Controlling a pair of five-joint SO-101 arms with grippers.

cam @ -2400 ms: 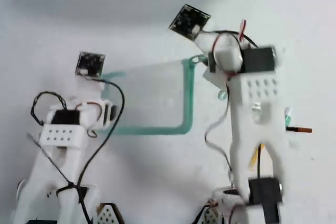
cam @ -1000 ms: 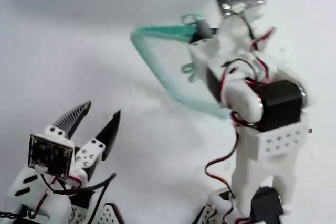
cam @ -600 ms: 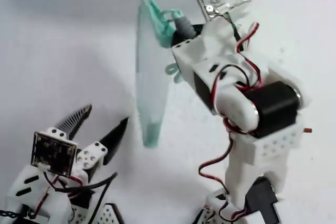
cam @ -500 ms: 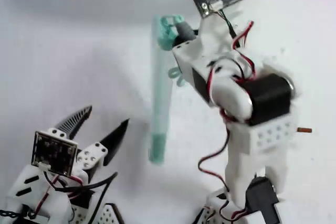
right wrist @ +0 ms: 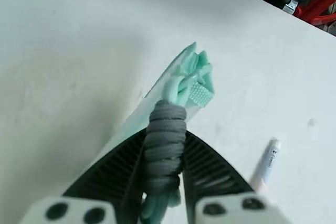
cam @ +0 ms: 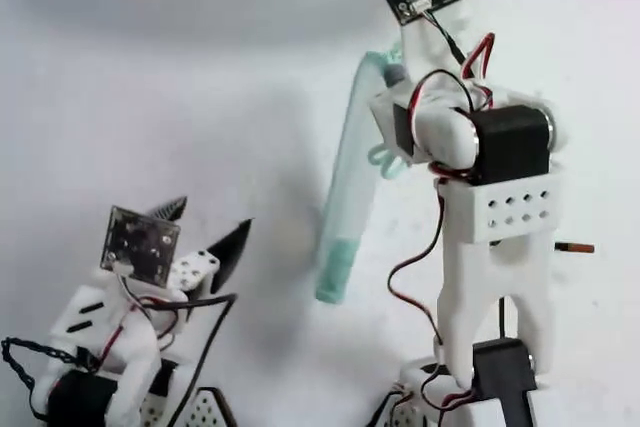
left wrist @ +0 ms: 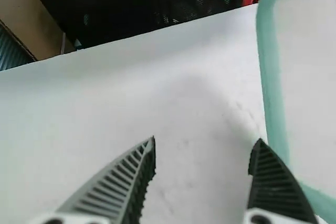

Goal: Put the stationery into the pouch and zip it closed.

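Observation:
The pouch (cam: 345, 187), clear with a teal border, hangs edge-on above the white table, its low end near the middle. My right gripper (cam: 392, 75) holds it from the top corner. In the right wrist view that gripper (right wrist: 165, 132) is shut on the grey pull cord (right wrist: 165, 148) and the teal corner of the pouch (right wrist: 185, 74). My left gripper (cam: 212, 215) stands open near the front left, apart from the pouch. In its own view the left gripper (left wrist: 205, 142) has bare table between its fingers, with the pouch's teal edge (left wrist: 266, 77) just beyond one fingertip.
A pencil (cam: 575, 246) lies on the table beside the right arm's base. A white pen-like item (right wrist: 266, 162) rests on the table under the right gripper. The white table (cam: 150, 77) stretches open to the left and back.
The right arm lifted the pouch off the table and swung it; over the last half second it hangs farther right. The left arm drew back, opened, and turned slightly right.

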